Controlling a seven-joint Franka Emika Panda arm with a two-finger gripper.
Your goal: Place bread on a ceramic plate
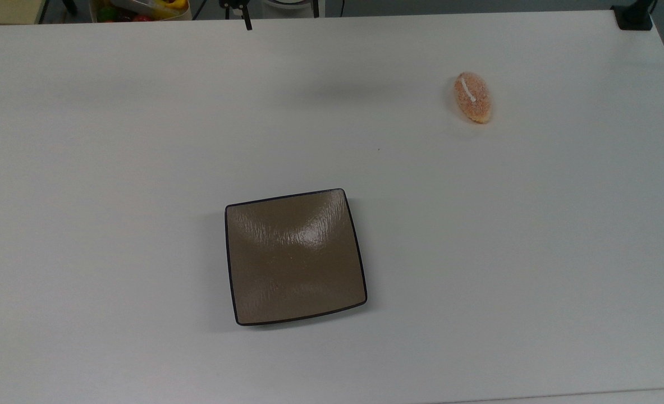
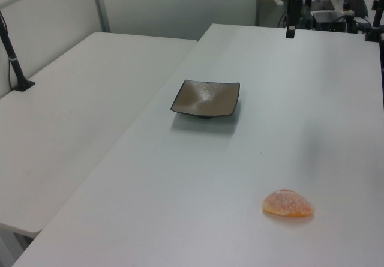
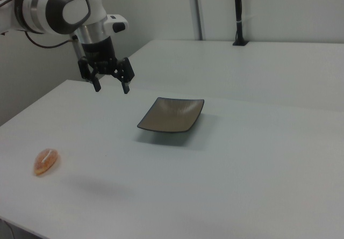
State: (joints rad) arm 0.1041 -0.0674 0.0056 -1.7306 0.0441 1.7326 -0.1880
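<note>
A plain white table (image 1: 141, 140) carries two things. The ceramic plate (image 1: 294, 257), brown, glossy and square with a thin dark rim, sits flat on it with nothing in it. The bread (image 1: 472, 97), an oval orange-pink roll with a short white stripe on top, lies on the bare tabletop well apart from the plate, toward the top view's upper right of it.

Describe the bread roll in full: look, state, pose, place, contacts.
The bread is a small oval roll, orange-pink with a grainy, sugary-looking crust, a short white stripe on top and a paler yellowish lower edge. It looks whole. It lies flat on the white table, touching nothing else, far from the ceramic plate, toward the top view's upper right.
</note>
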